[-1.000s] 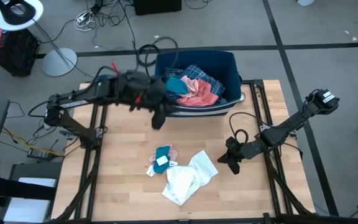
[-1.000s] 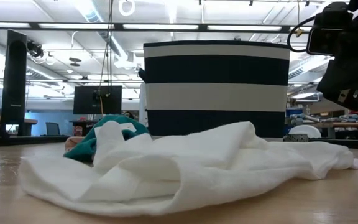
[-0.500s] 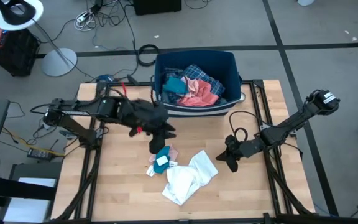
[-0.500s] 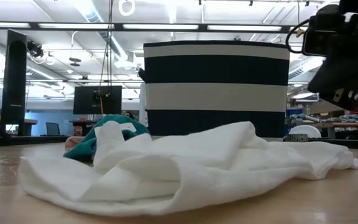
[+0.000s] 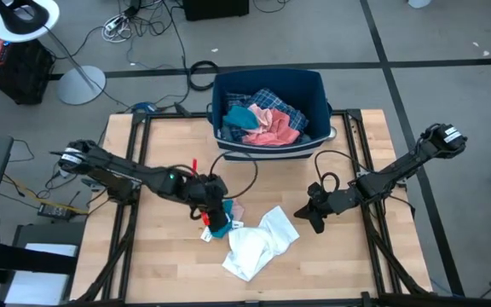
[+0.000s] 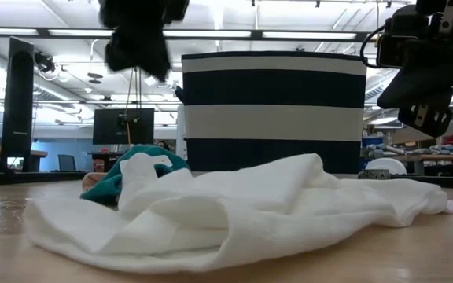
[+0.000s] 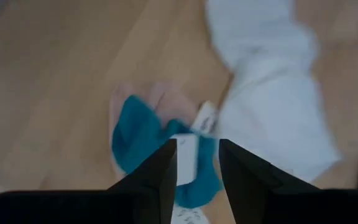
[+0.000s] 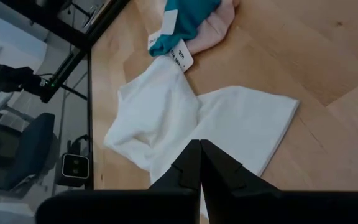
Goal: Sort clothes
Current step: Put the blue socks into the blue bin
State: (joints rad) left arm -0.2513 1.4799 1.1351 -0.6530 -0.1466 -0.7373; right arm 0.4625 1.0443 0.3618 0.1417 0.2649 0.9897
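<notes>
- The left gripper [image 5: 214, 205] is well over the wooden worktop [image 5: 160, 256], right above the small teal fabric garment [image 5: 221, 219]. Its fingers [image 7: 160, 180] stand a bit apart with nothing between them.
- From the left wrist view, the teal garment [image 7: 135, 134] lies just ahead of and under the two fingertips, with a white tag [image 7: 205, 118] on it showing in the gap. The fingers don't touch the cloth.
- A pale pink soft garment [image 5: 236, 209] peeks out from under the teal one, touching it.
- The crumpled white cloth garment [image 5: 258, 243] lies just beside the teal piece, towards the worktop's near edge.
- The right gripper [image 5: 313, 219] rests just off the far corner of the white garment, fingers [image 8: 191, 165] pressed together and holding nothing. In its wrist view the white garment [image 8: 185, 118] spreads out ahead of the tips.
- The dark blue plastic bin with a white stripe [image 5: 315, 85] stands at the back of the worktop, with the blue-white plaid shirt [image 5: 273, 100], the salmon pink garment [image 5: 273, 128] and another teal bit inside.
</notes>
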